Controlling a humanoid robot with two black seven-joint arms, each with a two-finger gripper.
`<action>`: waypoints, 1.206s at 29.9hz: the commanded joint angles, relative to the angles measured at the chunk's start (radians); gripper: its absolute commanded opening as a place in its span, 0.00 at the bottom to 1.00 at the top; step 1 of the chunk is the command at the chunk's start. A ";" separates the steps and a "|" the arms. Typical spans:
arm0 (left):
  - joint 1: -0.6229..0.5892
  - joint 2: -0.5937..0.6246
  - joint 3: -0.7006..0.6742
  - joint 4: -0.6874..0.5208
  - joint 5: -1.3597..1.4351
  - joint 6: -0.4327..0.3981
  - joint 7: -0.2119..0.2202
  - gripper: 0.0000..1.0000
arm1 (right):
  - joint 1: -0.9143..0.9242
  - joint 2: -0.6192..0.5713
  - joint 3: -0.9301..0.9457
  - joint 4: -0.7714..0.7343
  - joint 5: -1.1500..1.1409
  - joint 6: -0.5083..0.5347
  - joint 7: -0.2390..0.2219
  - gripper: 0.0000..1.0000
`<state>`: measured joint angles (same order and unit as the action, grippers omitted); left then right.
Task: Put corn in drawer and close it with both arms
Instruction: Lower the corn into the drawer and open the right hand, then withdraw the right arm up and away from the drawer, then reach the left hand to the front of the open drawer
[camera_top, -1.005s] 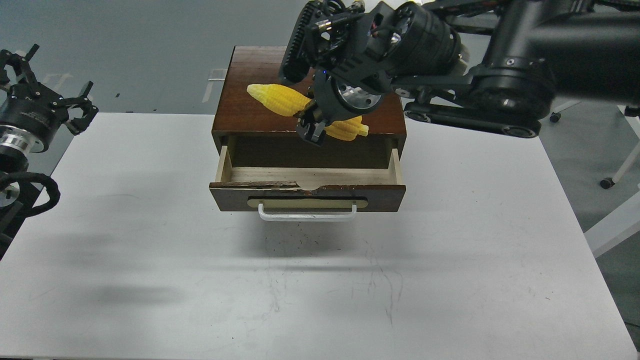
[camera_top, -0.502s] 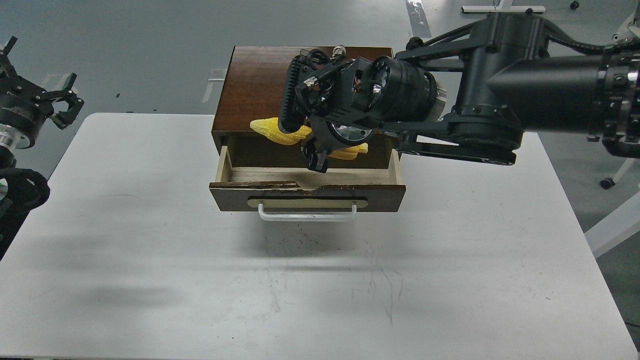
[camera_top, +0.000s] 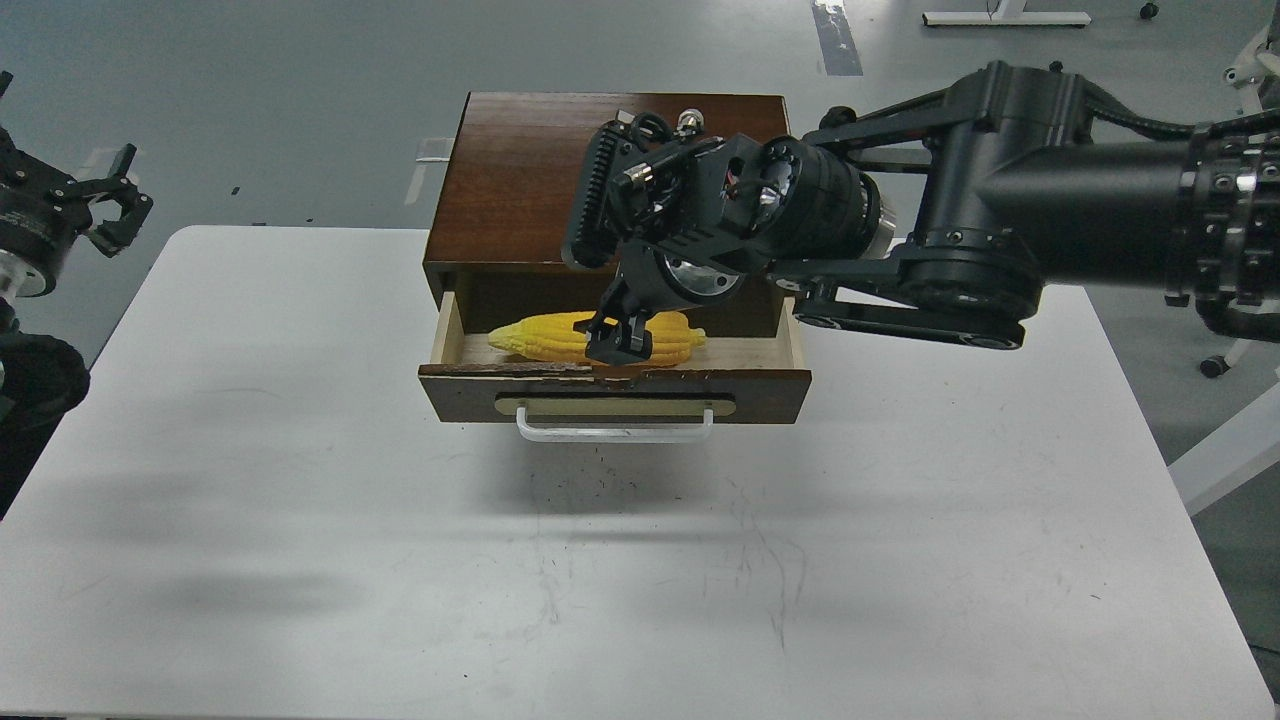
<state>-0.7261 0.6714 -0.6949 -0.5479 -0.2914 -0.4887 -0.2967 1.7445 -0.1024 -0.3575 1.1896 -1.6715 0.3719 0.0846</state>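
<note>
The yellow corn lies lengthwise inside the open drawer, its tapered end to the left. My right gripper reaches down into the drawer from the right, and its black fingers are open at the corn's middle. The drawer is pulled out of the dark brown cabinet, with its white bar handle facing me. My left gripper hangs at the far left edge, beyond the table's left side, with its fingers spread and nothing in them.
The cabinet stands at the back middle of the white table. My right arm's thick links span the cabinet's right side and the table's back right. A white table leg and a castor show on the floor at right.
My right gripper has carried the corn from above the cabinet top forward and down into the drawer. The left gripper has drifted left and slightly up.
</note>
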 joint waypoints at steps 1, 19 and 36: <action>-0.001 0.001 0.006 -0.001 0.008 0.000 -0.001 0.97 | -0.002 -0.028 0.048 -0.002 0.076 -0.008 0.003 0.93; -0.190 0.005 0.015 -0.003 0.181 0.000 0.004 0.86 | -0.109 -0.503 0.414 -0.030 0.949 0.024 0.006 1.00; -0.283 -0.042 0.009 -0.404 0.800 0.000 -0.006 0.73 | -0.470 -0.675 0.612 -0.407 1.768 0.117 0.012 1.00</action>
<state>-1.0086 0.6287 -0.6863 -0.8444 0.4092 -0.4892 -0.3023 1.3238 -0.7744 0.2509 0.8287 0.0163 0.4773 0.0951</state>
